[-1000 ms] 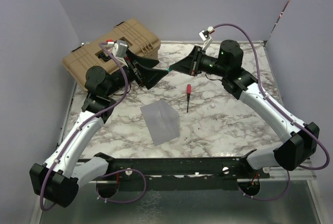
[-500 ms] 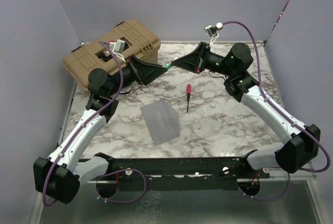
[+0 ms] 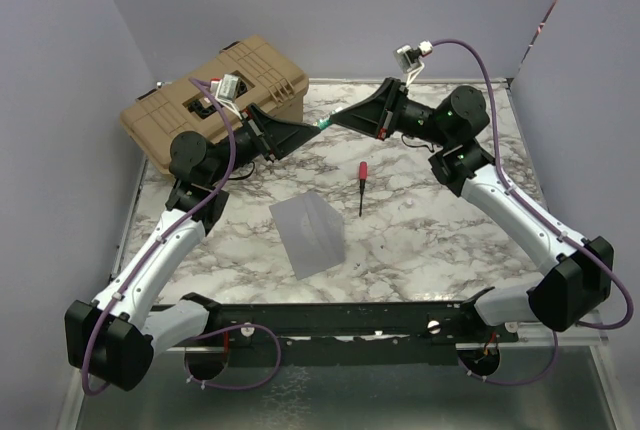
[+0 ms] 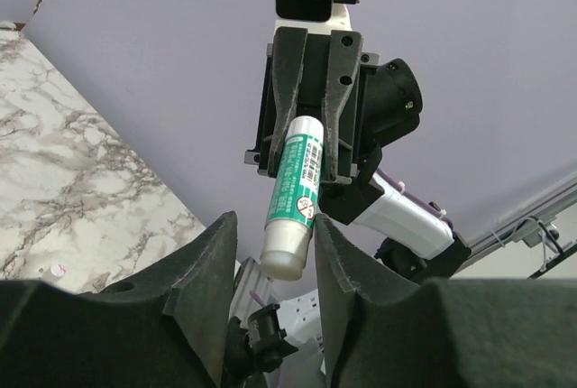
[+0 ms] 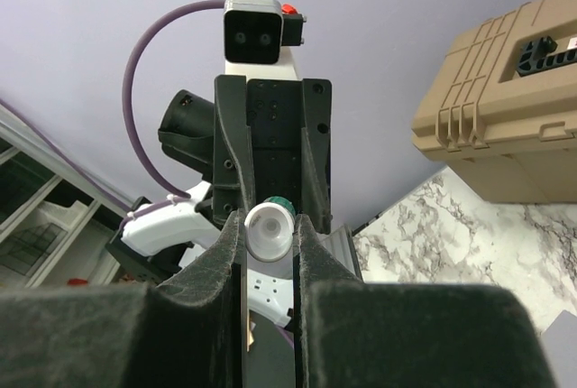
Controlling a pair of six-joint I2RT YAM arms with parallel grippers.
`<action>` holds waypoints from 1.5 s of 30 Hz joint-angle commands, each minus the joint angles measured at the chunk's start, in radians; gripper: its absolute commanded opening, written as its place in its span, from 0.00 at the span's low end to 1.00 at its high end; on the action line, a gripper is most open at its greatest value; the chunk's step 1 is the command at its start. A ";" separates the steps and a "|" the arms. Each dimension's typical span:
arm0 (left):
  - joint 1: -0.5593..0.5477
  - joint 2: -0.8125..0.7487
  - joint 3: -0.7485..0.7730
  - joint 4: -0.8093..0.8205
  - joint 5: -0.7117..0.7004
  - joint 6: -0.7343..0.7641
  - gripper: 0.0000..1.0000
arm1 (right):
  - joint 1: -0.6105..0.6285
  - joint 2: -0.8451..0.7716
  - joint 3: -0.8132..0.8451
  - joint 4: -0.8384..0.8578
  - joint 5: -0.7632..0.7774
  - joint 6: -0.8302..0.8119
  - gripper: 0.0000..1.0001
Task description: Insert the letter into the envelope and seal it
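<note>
One pale grey envelope [image 3: 308,235] lies flat on the marble table [image 3: 440,240], set askew near the middle and a little toward the near edge, with a faint crease running down its face. Nothing touches it, and both arms are well clear of it. Beyond its far right corner, apart from it, a red-handled screwdriver [image 3: 361,186] lies with its handle toward the back wall. Above the far half of the table I have both arms raised, the grippers meeting almost tip to tip with a green-and-white glue stick [image 4: 296,185] between them. The right gripper [image 5: 269,226] is clamped on the stick: its own wrist view shows both fingers pressed against the tube's sides, the round white end facing the lens. From the left wrist view the stick juts out of the right gripper, its white end reaching in between the fingers [image 4: 212,280] of the left gripper [image 4: 273,230]. One finger looks to be against that end, and the other shows a sliver of gap. I cannot tell whether the left has a grip or merely brackets the stick. A tan hard case [image 3: 270,65] sits at the far left corner behind the left arm, lid down.
</note>
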 commanded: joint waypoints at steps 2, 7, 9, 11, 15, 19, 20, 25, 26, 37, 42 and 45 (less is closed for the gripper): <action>0.006 0.000 -0.015 0.079 -0.067 -0.058 0.36 | -0.008 0.025 -0.004 0.053 -0.048 0.022 0.00; 0.006 0.007 -0.036 0.121 -0.071 -0.091 0.26 | -0.009 0.032 -0.005 0.051 -0.061 0.022 0.00; 0.006 0.007 -0.040 0.125 -0.076 -0.091 0.16 | -0.007 0.030 -0.005 0.048 -0.060 0.023 0.00; 0.004 0.007 -0.043 0.125 -0.080 -0.091 0.13 | -0.008 0.030 -0.005 0.046 -0.057 0.024 0.00; 0.003 0.014 -0.045 0.125 -0.071 -0.102 0.28 | -0.008 0.032 -0.004 0.051 -0.055 0.028 0.00; 0.003 0.015 -0.047 0.125 -0.063 -0.098 0.41 | -0.009 0.034 -0.005 0.054 -0.052 0.029 0.00; 0.001 0.014 -0.048 0.125 -0.061 -0.096 0.41 | -0.009 0.034 -0.005 0.055 -0.051 0.030 0.00; 0.001 0.020 -0.052 0.125 -0.043 -0.095 0.35 | -0.009 0.040 -0.005 0.063 -0.050 0.037 0.00; 0.001 0.023 -0.051 0.125 -0.038 -0.093 0.35 | -0.009 0.041 -0.004 0.063 -0.049 0.038 0.00; 0.001 0.031 -0.048 0.125 -0.022 -0.087 0.30 | -0.007 0.047 0.002 0.039 -0.031 0.013 0.00; 0.001 0.033 -0.053 0.125 -0.015 -0.086 0.34 | -0.008 0.048 -0.002 0.040 -0.028 0.010 0.00; 0.001 0.029 -0.058 0.125 -0.020 -0.083 0.36 | -0.007 0.048 -0.002 0.040 -0.025 0.010 0.00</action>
